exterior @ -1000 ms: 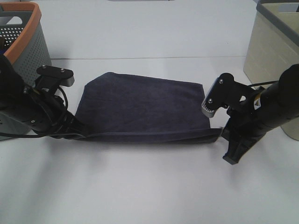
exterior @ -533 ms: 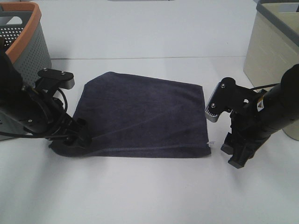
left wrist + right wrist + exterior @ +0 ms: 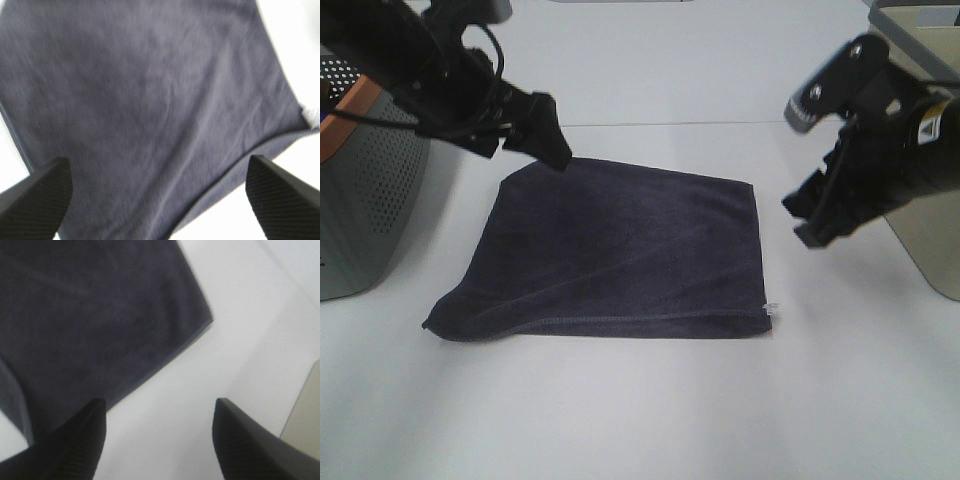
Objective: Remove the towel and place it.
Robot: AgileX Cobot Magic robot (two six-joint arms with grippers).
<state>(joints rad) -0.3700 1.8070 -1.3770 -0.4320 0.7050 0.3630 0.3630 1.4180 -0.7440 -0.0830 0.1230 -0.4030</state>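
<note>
The exterior high view looks down across the tabletop (image 3: 640, 420); both wrist views (closer, blurred) face down, sharing the towel (image 3: 620, 260).

Left gripper (image 3: 552, 150) fingers clear above towel (image 3: 620, 255); grey basket (image 3: 365, 190) behind; beige bin (image 3: 920, 130) flanks right gripper (image 3: 810, 222).

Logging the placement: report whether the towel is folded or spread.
Spread: the towel lies flat in one layer on the table, all four edges visible, neither pincer touching it.
</note>
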